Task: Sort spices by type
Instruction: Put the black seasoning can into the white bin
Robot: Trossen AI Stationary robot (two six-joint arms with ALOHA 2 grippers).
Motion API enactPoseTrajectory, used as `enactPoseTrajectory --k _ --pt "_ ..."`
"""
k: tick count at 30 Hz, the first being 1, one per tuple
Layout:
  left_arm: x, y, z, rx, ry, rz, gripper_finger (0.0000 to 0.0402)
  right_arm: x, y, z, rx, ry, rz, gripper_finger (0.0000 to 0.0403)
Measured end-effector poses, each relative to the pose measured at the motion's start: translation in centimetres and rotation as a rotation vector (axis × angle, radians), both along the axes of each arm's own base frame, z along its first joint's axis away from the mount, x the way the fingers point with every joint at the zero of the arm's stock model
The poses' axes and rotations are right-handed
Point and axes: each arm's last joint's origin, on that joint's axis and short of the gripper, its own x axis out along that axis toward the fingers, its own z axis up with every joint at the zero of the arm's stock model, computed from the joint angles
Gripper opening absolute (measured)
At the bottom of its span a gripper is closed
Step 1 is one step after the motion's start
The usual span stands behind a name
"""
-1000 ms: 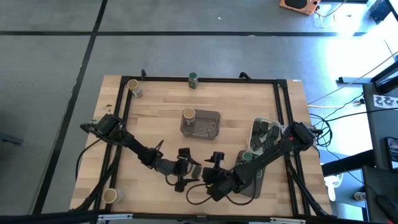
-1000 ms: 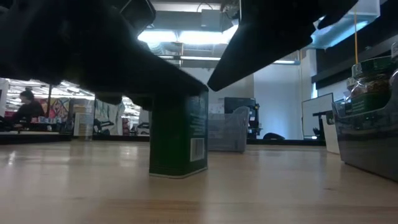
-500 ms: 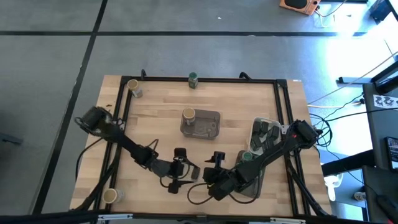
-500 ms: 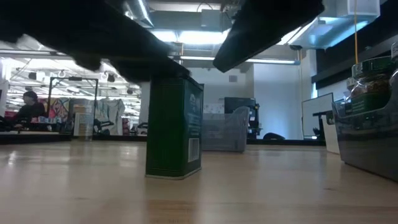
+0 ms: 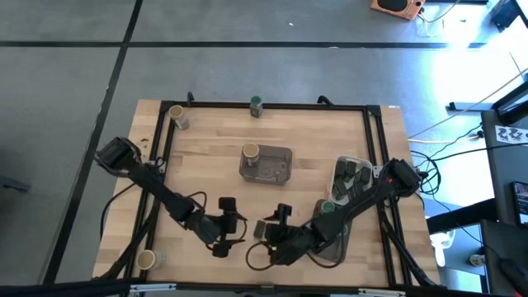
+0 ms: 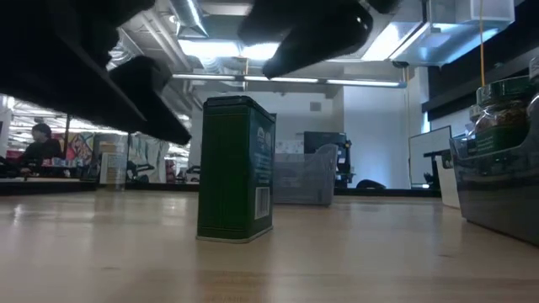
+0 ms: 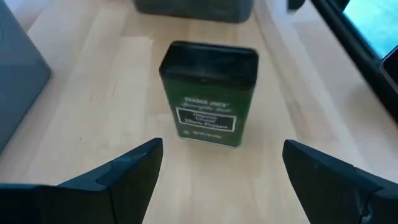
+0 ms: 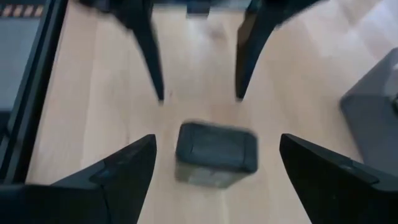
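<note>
A small dark green rectangular tin point(image 7: 208, 93) stands upright on its base on the bare wood point(image 6: 236, 168), near the table's front middle point(image 5: 258, 228). My left gripper point(image 7: 221, 168) is open, just left of the tin and a little above the table point(image 5: 238, 229). It points at the tin and is clear of it. My right gripper point(image 8: 217, 168) is open too. It hovers over the tin point(image 8: 216, 152) from the right point(image 5: 271, 234), one finger on either side and above it, touching nothing.
A grey tray point(image 5: 276, 169) at mid-table holds a tan-lidded jar point(image 5: 250, 153). At the right are a white tray point(image 5: 340, 163) with dark tins and a dark tray point(image 5: 340, 239) with a green-lidded jar point(image 5: 327, 208). Loose jars stand at the far edge point(image 5: 256, 105), far left point(image 5: 176, 114) and near left point(image 5: 146, 261).
My left gripper has drawn back from the tin toward the table's left edge, tipping less steeply down. The tin, whose top it covered before, now stands free and upright. My right gripper has risen a little above the tin.
</note>
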Motion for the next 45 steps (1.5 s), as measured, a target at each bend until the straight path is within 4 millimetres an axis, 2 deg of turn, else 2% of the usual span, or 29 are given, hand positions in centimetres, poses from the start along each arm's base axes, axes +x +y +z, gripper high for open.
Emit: enactPoseTrajectory --k 3,14,30,39,45 --pt "0.3 0.1 -0.6 0.008 0.006 0.010 0.0329 0.3 -0.2 0.2 -0.008 -0.040 -0.033 0.0340" --pt "0.9 0.6 -0.7 0.002 -0.015 0.029 0.0329 1.6 -0.1 -2.9 -0.006 -0.021 -0.063 0.0340" --pt "0.9 0.6 -0.7 0.004 -0.015 0.028 0.0329 1.5 -0.3 -3.0 -0.015 -0.021 -0.091 0.0340" --pt "1.0 0.8 -0.6 0.002 -0.024 0.032 0.0329 1.9 0.0 -5.1 0.001 0.012 -0.086 0.0340" --pt "1.1 0.8 -0.6 0.001 -0.027 0.032 0.0329 2.2 -0.4 -5.2 -0.006 0.010 -0.106 0.0340"
